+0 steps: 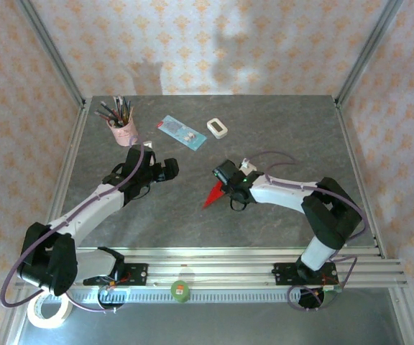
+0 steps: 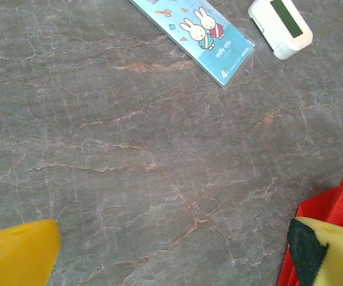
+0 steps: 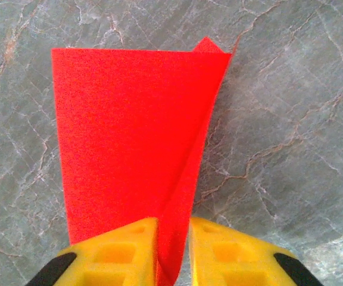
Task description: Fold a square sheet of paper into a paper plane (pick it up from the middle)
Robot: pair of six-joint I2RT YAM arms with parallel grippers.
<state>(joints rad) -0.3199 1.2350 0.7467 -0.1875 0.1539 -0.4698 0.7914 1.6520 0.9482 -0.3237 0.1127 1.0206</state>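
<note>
Top: right gripper (image 1: 228, 188) pinching paper plane (image 1: 212, 196), which is sticking out beyond its jaws toward left gripper (image 1: 165, 169), itself hanging spread and empty, well apart.
Left wrist: left gripper (image 2: 171, 253) gaping; red paper plane (image 2: 338, 202) peeking beside its right finger.
Right wrist: right gripper (image 3: 172, 253) clenching paper plane (image 3: 130, 131). Long axis running straight ahead of jaws; layered fold showing here.

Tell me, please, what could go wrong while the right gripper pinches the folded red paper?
The right gripper pinches just the narrow end of the folded red paper; its layers may slip or spring open. The open left gripper is well apart from the paper but might crumple it on coming near.
</note>
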